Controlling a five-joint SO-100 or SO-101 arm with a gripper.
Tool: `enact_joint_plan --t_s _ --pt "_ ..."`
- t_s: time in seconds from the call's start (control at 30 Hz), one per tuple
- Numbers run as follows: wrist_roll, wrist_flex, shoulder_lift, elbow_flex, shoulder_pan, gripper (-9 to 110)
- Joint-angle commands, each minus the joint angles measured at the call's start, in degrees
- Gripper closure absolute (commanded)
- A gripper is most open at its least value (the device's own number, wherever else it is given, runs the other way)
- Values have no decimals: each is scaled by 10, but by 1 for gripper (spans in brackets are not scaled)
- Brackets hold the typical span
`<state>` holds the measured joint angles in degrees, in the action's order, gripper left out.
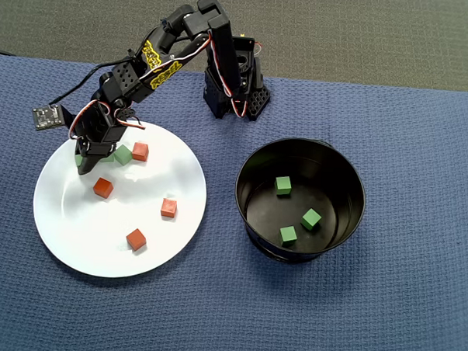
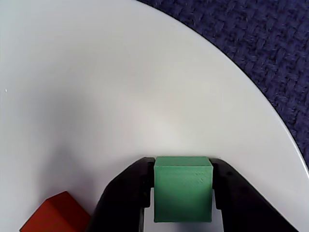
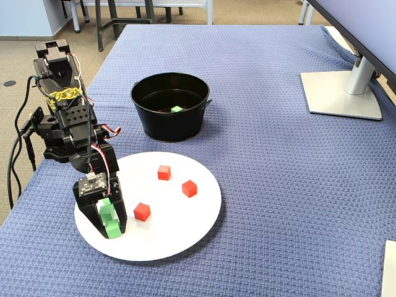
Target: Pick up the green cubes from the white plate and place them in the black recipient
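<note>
**Gripper clamped on a green cube at the plate's edge**

Wrist view: gripper (image 2: 183, 193) has its two black fingers (image 2: 123, 195) pressed against opposite sides of one green cube (image 2: 183, 188); the held cube sits squarely between them, top face visible. Below it is the white plate (image 2: 120, 87), with the plate rim and blue cloth at upper right. Corner of a red cube (image 2: 55, 212) at lower left of this view.

Overhead view: arm (image 1: 165, 60) reaches from its base at top centre down-left to the plate (image 1: 84, 239). Gripper (image 1: 91, 155) is over the plate's upper-left part. A second green cube (image 1: 123, 154) lies just to the right of it, touching or nearly touching a red cube (image 1: 140, 151). Green also shows at the gripper's left edge; cannot tell how many cubes are under the arm here. Three more red cubes are spread on the plate (image 1: 103, 188), (image 1: 169, 208), (image 1: 136, 239), well apart.

Black recipient (image 1: 253, 172) stands to the right of the plate on the blue-covered counter (image 1: 384, 306), not touching it. Three green cubes rest on its floor (image 1: 283, 185), (image 1: 311, 219), (image 1: 289, 235).

Fixed view: gripper (image 3: 111, 226) low over the plate's near-left edge (image 3: 185, 229), green cubes stacked in view between and beside the fingers. A monitor stand (image 3: 343, 93) is on the counter at far right.
</note>
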<state>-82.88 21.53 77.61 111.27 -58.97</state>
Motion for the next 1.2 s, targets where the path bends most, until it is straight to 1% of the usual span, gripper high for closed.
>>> enact_joint_plan --t_s 0.0,0.27,0.37,0.43,0.6,0.67,0.8,0.93,1.07,1.17 --pt "17 -1 15 -37 3 101" --pt "82 154 163 -52 59 101" --pt "113 227 216 -79 78 101" --pt "134 255 250 -91 94 101" --pt "193 315 345 -77 173 101" --pt "227 334 381 -60 221 101" --pt "329 396 439 -48 339 102" --pt "431 461 502 -28 489 102" --pt "548 479 536 -3 642 102" --pt "606 474 545 4 720 102"
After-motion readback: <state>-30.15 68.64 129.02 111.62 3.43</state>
